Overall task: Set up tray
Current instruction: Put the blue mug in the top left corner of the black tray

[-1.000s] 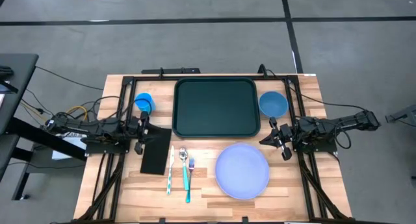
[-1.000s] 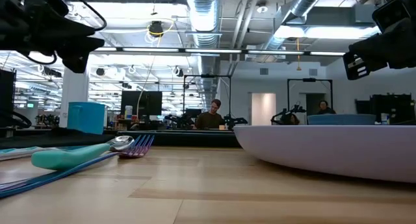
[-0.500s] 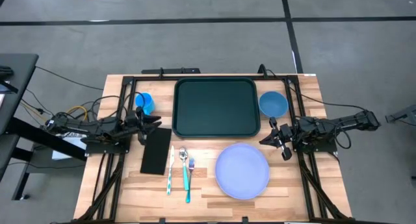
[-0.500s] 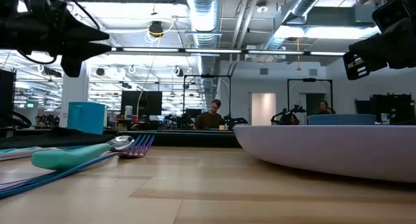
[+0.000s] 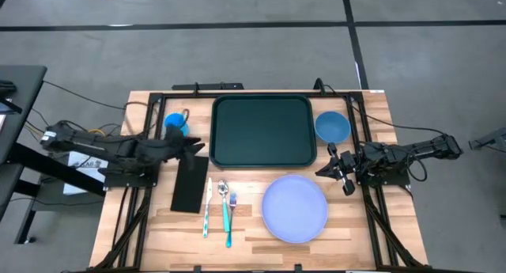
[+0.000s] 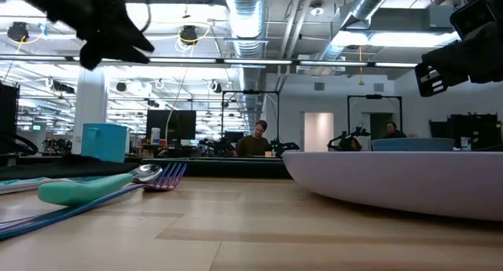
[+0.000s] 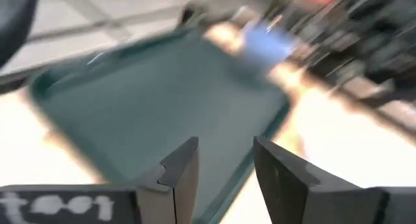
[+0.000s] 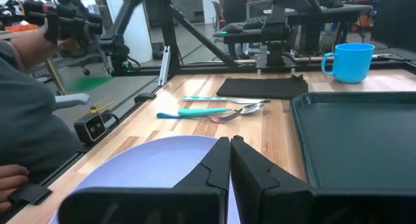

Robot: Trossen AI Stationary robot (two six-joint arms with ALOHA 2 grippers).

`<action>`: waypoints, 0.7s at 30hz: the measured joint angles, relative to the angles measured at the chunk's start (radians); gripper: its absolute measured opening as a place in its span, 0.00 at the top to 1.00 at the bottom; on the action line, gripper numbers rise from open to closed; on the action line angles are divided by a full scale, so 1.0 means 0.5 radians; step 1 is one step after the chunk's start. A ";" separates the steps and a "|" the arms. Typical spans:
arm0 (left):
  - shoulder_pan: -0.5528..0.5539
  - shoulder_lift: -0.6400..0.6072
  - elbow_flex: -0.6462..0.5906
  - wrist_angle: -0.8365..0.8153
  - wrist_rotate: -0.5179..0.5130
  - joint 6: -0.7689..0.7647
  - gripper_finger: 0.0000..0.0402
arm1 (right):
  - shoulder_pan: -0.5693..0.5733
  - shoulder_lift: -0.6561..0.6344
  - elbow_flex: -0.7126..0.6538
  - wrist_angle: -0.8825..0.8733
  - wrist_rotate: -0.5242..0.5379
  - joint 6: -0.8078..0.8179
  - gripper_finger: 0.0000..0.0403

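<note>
Wooden table (image 5: pixel 371 225) carries the dark green tray (image 5: pixel 263 130) at its far middle. Nearer than the tray sits a lavender plate (image 5: pixel 295 207); a black napkin (image 5: pixel 190 183) lies left of the plate. Left gripper (image 5: pixel 198 146) hovers beside the tray's left edge, fingers parted, empty. Right gripper (image 5: pixel 330 165), pinched closed and empty, waits off the tray's right corner. White lettering is visible on the left gripper.

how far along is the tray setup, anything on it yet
Nothing looks done: the large dark green rectangular plastic tray is bare. The round lavender plate, blue bowl, blue cup, black napkin and teal-handled cutlery all sit on the wooden table. In hand: the left gripper reaches toward the tray's left edge, jaws open, holding nothing. The right gripper waits beside the plate, shut. Everything is left to load.
</note>
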 joint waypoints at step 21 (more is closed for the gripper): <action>-0.002 1.145 1.191 -2.072 0.176 -0.991 0.45 | 0.000 0.000 0.000 0.000 0.000 0.000 0.99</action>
